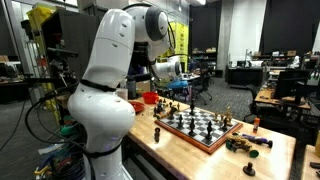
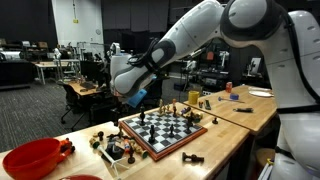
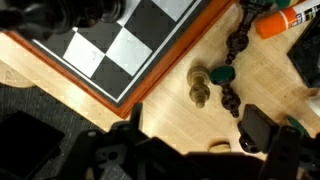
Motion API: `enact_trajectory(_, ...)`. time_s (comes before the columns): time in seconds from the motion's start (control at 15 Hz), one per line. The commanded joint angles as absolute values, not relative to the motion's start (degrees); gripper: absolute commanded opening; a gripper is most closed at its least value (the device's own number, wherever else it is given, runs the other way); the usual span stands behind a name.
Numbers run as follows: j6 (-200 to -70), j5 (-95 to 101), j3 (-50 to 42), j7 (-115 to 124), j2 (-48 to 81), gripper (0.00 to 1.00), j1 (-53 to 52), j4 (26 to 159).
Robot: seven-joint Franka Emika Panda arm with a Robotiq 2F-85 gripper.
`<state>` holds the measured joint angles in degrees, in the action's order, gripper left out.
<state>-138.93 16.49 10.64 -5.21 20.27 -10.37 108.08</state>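
Tool (image 3: 188,145) spread, empty — pale chess pc (image 3: 200,86) flat by board (image 3: 130,50), long axis up-down in wrist view

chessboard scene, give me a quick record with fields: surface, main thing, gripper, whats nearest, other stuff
surface: wooden table
main thing: chessboard, pieces standing on it
gripper: gripper open, holding nothing, above the board's edge, not touching it
nearest: pale chess piece on the table just off the board's edge, dark pieces beside it
other: red bowl near the table's end; orange tube past the dark pieces
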Motion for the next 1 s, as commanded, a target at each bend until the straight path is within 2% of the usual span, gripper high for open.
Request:
enact_trajectory(0.0, -136.01, 14.49, 9.99, -6.86, 22.84, 1.0, -11.04, 104.28)
enact_trajectory(0.13, -135.13, 13.99, 9.93, -6.93, 23.88, 1.0, -11.09, 103.1)
enact_trajectory(0.2, -134.65, 13.95, 9.89, -6.87, 24.24, 0.75, -11.16, 102.63)
enact_trajectory(0.27, -134.43, 13.87, 9.91, -6.94, 24.55, 0.74, -11.19, 102.22)
enact_trajectory(0.4, -134.11, 13.77, 9.91, -7.0, 25.14, 0.61, -11.22, 101.53)
enact_trajectory(0.87, -131.8, 13.42, 9.92, -6.94, 25.81, 0.05, -11.73, 100.1)
enact_trajectory(0.93, -131.32, 13.46, 9.92, -6.92, 25.79, 0.01, -11.83, 99.97)
